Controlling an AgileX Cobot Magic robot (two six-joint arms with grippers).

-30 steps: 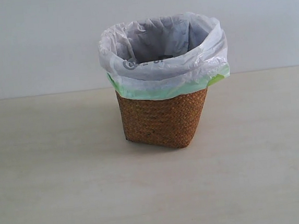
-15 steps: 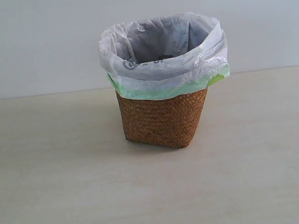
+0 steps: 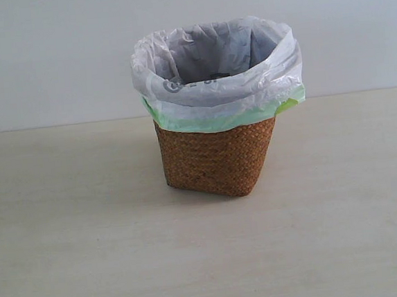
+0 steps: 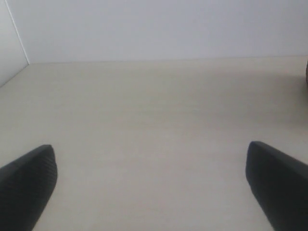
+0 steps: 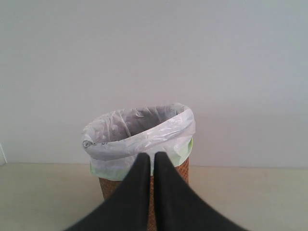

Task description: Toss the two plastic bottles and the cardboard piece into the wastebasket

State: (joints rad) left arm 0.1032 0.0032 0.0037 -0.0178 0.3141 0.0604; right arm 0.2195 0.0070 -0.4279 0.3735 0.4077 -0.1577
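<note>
Change: none seen over the last second; brown woven wicker wastebasket (image 3: 217, 162) with white-grey plastic liner unmoved on the pale wooden counter (image 3: 69, 257).
Meaning for task: probably finished or close to it, with no plastic bottles and no cardboard piece lying anywhere in view; inside of the liner hidden.
Wastebasket position: middle of the counter, in front of the right pincer (image 5: 151, 156).
Orientation: upright, mouth facing up, long axis vertical, narrower at the base.
Left pincer (image 4: 150, 159): spread wide, empty, above the counter.
Right pincer: closed tight, gripping nothing.
</note>
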